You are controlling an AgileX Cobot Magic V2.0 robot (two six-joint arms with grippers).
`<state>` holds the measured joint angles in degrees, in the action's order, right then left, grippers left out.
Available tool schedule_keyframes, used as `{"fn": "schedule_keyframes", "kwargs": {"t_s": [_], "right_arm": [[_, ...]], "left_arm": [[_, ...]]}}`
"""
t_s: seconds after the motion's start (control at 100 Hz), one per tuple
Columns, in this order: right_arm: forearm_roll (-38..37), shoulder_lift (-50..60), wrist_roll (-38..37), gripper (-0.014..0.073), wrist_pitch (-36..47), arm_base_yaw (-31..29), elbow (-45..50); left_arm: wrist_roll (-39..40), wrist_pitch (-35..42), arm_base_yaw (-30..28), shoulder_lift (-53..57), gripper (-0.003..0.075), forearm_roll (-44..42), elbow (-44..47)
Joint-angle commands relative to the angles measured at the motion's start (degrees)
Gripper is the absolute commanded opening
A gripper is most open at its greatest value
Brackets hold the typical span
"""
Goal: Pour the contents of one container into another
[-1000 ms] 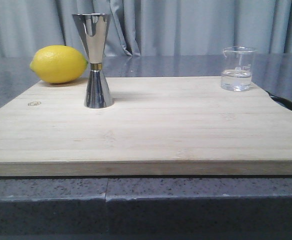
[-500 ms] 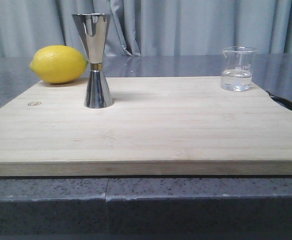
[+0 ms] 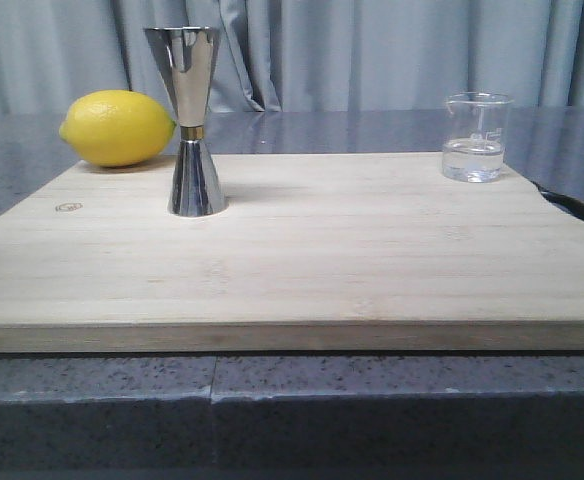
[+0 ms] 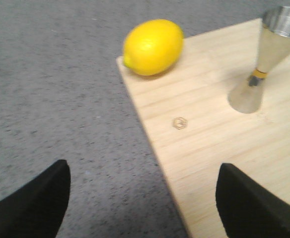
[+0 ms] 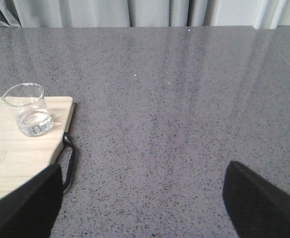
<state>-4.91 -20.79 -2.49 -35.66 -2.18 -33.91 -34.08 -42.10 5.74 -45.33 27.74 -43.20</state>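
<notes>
Glass beaker (image 3: 475,138) with some water on the wooden board's (image 3: 302,260) far right corner, steel jigger (image 3: 190,120) upright beside a lemon (image 3: 118,128), left hand (image 4: 142,198) open, right hand (image 5: 142,198) open, both holding nothing.

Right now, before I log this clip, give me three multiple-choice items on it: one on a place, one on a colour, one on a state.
1. Where does the glass beaker stand?
A. On the board's far right corner
B. Beside the lemon
C. On the countertop

2. What colour is the band at the steel jigger's waist?
A. Red
B. Gold
C. Blue

3. What state is the left gripper in?
A. Shut on the lemon
B. Shut on the jigger
C. Open, holding nothing

Answers: 1 A, it sits on the cutting board at that corner. 2 B, a thin gold ring shows. 3 C, its fingers stand wide apart over the board's edge.
</notes>
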Motion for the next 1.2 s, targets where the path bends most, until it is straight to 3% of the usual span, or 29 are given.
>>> {"fn": "schedule_keyframes", "kwargs": {"t_s": [0.0, 0.19, 0.42, 0.98, 1.19], "right_arm": [[-0.4, -1.2, 0.0, 0.0597, 4.0, -0.2, -2.0], [-0.4, -1.2, 0.0, 0.0597, 4.0, -0.2, -2.0], [-0.4, -1.2, 0.0, 0.0597, 4.0, -0.2, -2.0], [-0.4, -1.2, 0.0, 0.0597, 4.0, -0.2, -2.0], [-0.4, -1.2, 0.0, 0.0597, 4.0, -0.2, -2.0]], "left_arm": [[-12.2, 2.9, 0.0, -3.7, 0.0547, 12.8, -2.2], [-35.0, 2.0, 0.0, -12.3, 0.0547, 30.8, -2.2], [-57.1, -8.0, 0.0, -21.2, 0.0547, 48.6, -2.2], [-82.5, -25.1, 0.0, -38.8, 0.0547, 67.6, -2.2], [-87.7, -28.8, 0.0, -42.4, 0.0547, 71.8, -2.2]]}}
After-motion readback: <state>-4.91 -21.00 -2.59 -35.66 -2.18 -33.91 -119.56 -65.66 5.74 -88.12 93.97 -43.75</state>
